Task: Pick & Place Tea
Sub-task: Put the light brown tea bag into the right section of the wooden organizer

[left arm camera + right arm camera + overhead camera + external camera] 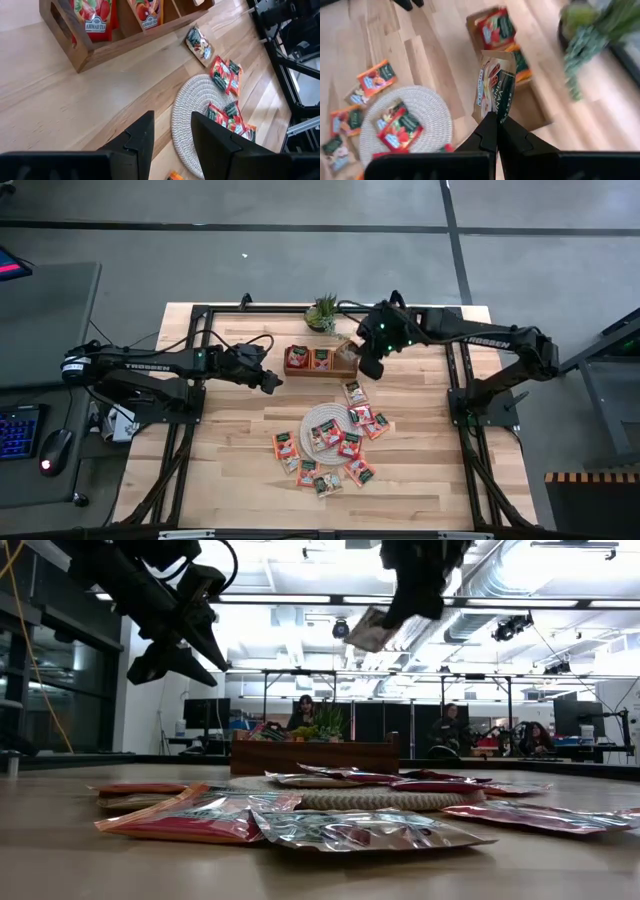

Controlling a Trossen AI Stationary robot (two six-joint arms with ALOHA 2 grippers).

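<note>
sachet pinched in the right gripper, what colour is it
Pale beige sachet with dark green and red marks; right wrist view shows it best.

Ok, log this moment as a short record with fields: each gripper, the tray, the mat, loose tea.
right gripper: shut on a beige sachet, held above the tray
left gripper: open, empty, raised off the table beside the tray
tray: red and orange sachets standing in its compartments
mat: several sachets lying on it
loose sachets: scattered on the table around the mat
</note>
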